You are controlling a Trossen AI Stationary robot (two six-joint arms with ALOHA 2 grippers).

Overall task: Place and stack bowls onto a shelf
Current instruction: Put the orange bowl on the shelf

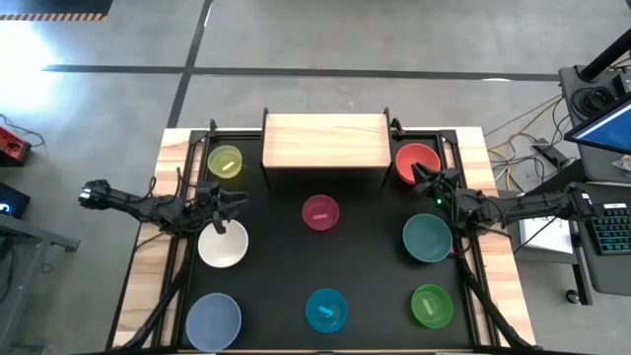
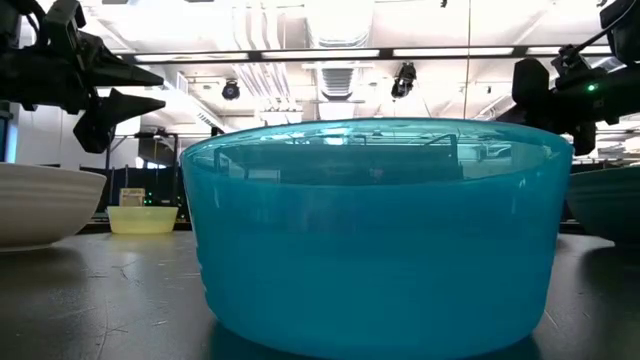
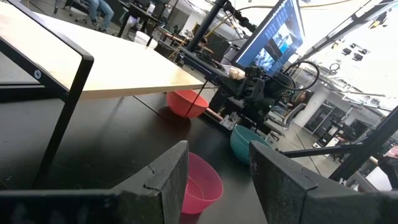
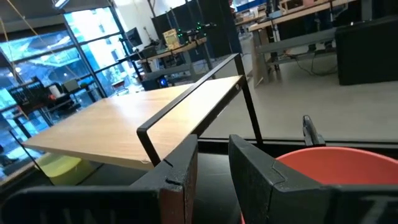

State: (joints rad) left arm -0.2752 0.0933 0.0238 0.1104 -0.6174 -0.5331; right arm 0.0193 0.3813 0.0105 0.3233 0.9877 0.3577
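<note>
The shelf [image 1: 323,139], a pale wood top on black legs, stands at the table's far middle with nothing on it. Bowls sit upright on the black tabletop: yellow-green [image 1: 225,162], red [image 1: 417,161], magenta [image 1: 320,213], white [image 1: 223,245], teal [image 1: 427,238], lavender-blue [image 1: 213,320], bright blue [image 1: 326,310] and green [image 1: 431,306]. My left gripper [image 1: 240,204] hovers level above the white bowl's far rim, open and holding nothing, pointing toward the magenta bowl [image 3: 202,183]. My right gripper [image 4: 213,144] hovers level beside the red bowl [image 4: 336,180], its fingers a little apart and holding nothing.
A monitor and keyboard [image 1: 611,212] with cables sit on a stand off the table's right edge. The table's wooden borders [image 1: 148,256] and black rails flank the work area. In the low view the bright blue bowl [image 2: 375,235] fills the foreground.
</note>
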